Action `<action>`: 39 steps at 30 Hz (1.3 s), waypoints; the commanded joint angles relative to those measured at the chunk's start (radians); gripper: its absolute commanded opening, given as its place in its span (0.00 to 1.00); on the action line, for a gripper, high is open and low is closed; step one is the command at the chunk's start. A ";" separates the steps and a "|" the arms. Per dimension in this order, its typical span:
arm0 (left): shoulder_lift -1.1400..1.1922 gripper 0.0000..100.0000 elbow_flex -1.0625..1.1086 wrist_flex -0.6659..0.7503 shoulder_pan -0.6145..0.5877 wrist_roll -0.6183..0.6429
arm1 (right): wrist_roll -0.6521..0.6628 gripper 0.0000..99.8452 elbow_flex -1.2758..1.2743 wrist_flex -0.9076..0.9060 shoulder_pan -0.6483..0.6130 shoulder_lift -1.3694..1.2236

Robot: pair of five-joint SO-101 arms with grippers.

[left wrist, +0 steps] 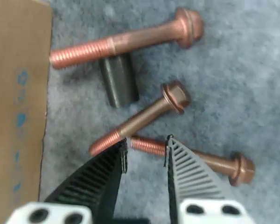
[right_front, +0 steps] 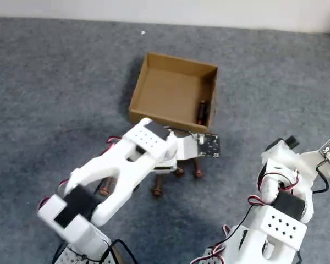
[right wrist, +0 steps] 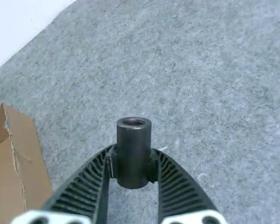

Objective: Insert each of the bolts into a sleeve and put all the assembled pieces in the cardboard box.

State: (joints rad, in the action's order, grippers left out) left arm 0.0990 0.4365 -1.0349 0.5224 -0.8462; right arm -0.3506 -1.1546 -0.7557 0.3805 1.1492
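close narrow-gapped left gripper (left wrist: 147,144) squarely on bolt (left wrist: 210,160), six o'clock of cardboard box (right_front: 154,118); steady sleeve (right wrist: 133,144) clamped in right gripper (right wrist: 132,161).

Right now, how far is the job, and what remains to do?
Done: one assembled piece lies in the cardboard box. In hand: the right gripper holds a sleeve, and the left gripper is open around the threaded end of one bolt. Left: that bolt and three more bolts, plus loose sleeves, lie on the carpet, unassembled.
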 commanded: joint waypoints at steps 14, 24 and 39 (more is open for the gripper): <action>0.177 0.11 -0.140 0.002 0.099 -0.011 | -0.003 0.00 0.008 0.030 0.007 0.027; 0.170 0.01 -0.131 -0.008 0.111 -0.006 | -0.003 0.00 0.008 0.028 0.007 0.028; -0.295 0.01 -0.128 -0.164 -0.022 0.117 | -0.003 0.00 0.008 0.022 -0.107 0.031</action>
State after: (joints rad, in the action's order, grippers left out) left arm -0.0069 0.3230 -1.1761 0.5531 -0.8216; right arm -0.3506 -1.1546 -0.7557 0.3207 1.1569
